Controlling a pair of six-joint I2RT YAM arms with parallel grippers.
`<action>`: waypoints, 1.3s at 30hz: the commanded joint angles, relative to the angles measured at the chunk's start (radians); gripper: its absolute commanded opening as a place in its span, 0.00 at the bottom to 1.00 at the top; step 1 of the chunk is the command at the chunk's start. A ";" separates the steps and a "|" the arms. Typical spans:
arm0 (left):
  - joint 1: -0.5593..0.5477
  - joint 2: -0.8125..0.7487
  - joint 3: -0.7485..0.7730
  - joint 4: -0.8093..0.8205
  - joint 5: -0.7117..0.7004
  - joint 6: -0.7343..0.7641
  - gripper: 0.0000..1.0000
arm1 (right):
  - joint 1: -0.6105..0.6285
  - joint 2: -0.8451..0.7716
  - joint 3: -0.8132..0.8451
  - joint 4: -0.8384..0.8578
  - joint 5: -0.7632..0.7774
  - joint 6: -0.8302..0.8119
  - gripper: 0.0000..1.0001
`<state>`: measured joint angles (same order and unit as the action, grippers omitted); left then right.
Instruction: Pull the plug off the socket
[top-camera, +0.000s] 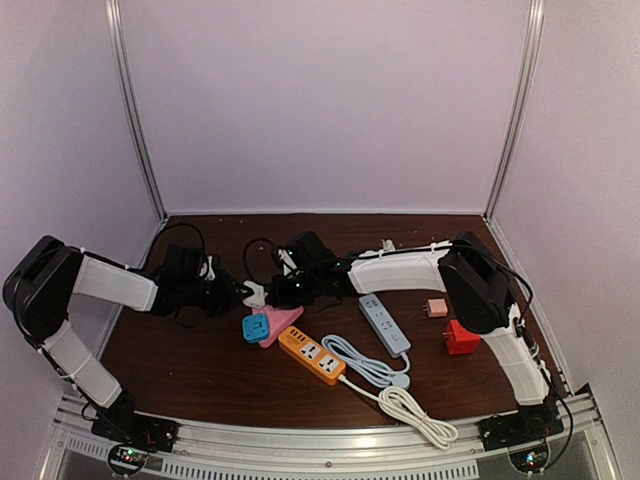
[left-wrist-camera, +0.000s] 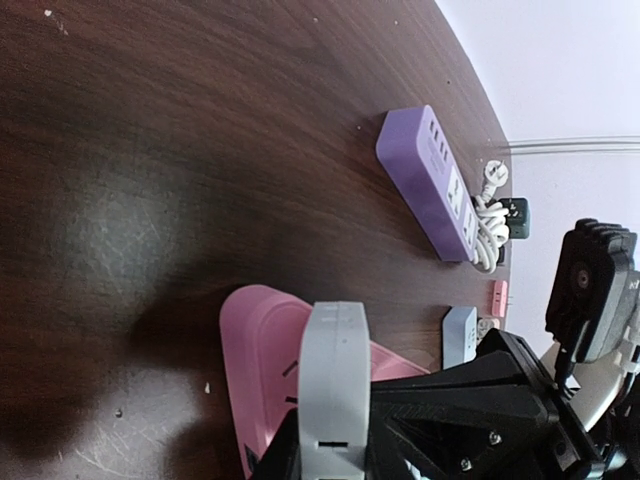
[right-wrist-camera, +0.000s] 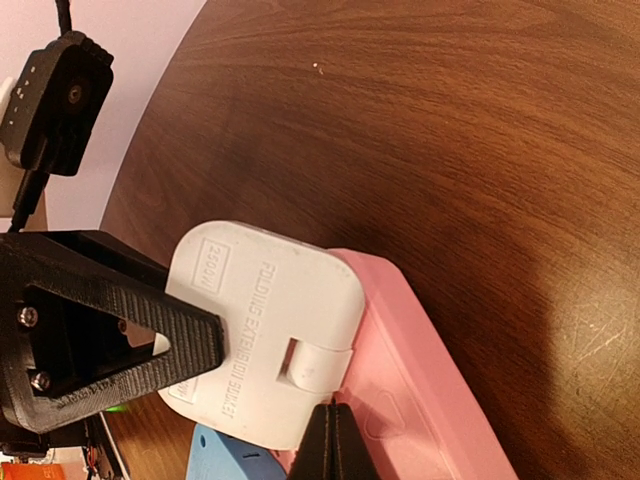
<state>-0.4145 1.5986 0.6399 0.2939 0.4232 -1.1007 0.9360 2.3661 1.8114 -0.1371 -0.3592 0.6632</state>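
A white square plug (right-wrist-camera: 262, 330) sits on the pink socket block (right-wrist-camera: 420, 380); in the top view the plug (top-camera: 256, 293) is just above the block (top-camera: 281, 319). My left gripper (top-camera: 243, 292) is shut on the plug, seen edge-on between its fingers in the left wrist view (left-wrist-camera: 334, 375), with the pink block (left-wrist-camera: 256, 345) beneath. My right gripper (right-wrist-camera: 333, 440) is shut, its fingertips pressed together and touching the pink block at the plug's edge; in the top view it (top-camera: 292, 288) is right beside the left one.
A blue block (top-camera: 255, 328) touches the pink one. An orange power strip (top-camera: 312, 355), a pale blue strip (top-camera: 383, 322) with coiled white cable (top-camera: 405, 400), a small pink adapter (top-camera: 436, 307) and a red box (top-camera: 461, 337) lie to the right.
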 joint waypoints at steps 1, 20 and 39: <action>-0.006 -0.003 -0.073 0.157 0.052 -0.039 0.00 | -0.003 0.044 -0.041 -0.048 0.022 0.024 0.00; -0.004 -0.048 -0.169 0.401 0.071 -0.105 0.00 | -0.005 0.053 -0.053 -0.081 0.077 0.040 0.00; 0.006 0.010 -0.196 0.420 0.047 -0.109 0.00 | 0.012 -0.036 -0.030 -0.164 0.072 -0.053 0.00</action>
<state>-0.4110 1.5856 0.4412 0.6312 0.4400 -1.2140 0.9409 2.3508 1.7992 -0.1478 -0.3195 0.6495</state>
